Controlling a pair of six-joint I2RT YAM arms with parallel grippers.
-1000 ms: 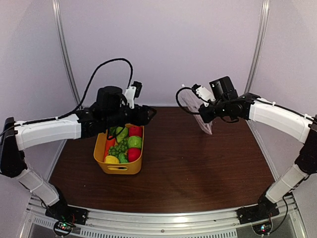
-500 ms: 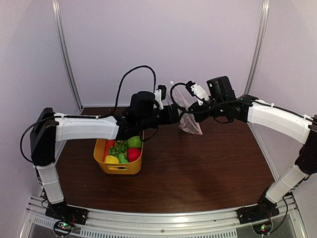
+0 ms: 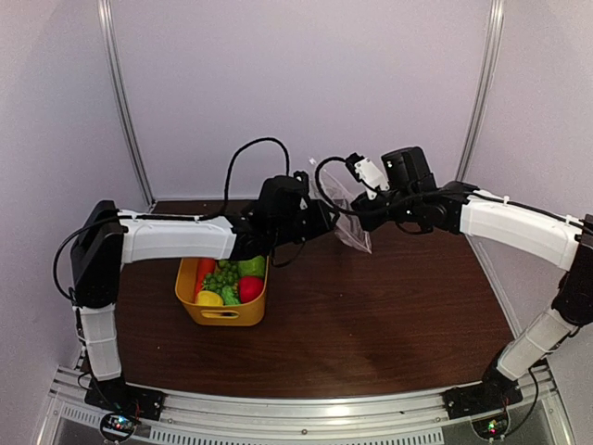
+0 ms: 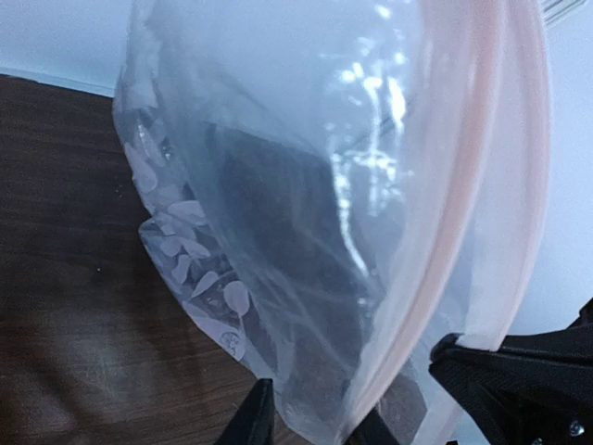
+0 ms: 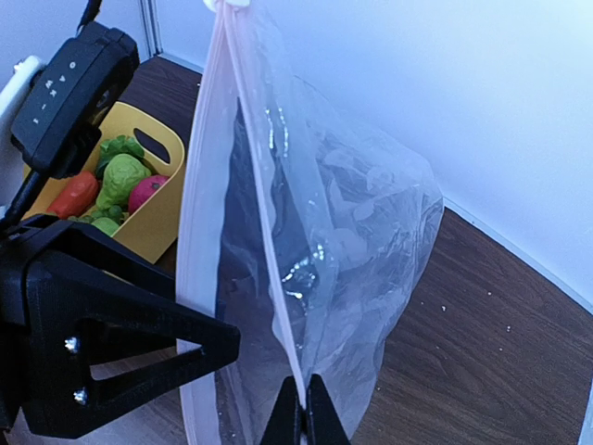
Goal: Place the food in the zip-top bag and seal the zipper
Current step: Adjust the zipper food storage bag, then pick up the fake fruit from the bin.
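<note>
The right gripper pinches the zip-top bag, which dangles just ahead of the left gripper. That one straddles the zipper; gripping or not, I can't tell. Best catch one lip only, then ease apart

Both arms meet at the zip-top bag, which hangs between them. The left arm bends sharply at the elbow and stretches almost level toward the bag from its left. The left gripper has its jaws partly apart on either side of the bag's mouth edge. The right arm reaches in from the bag's right, and the right gripper is pinched tight on the bag's edge.
</note>
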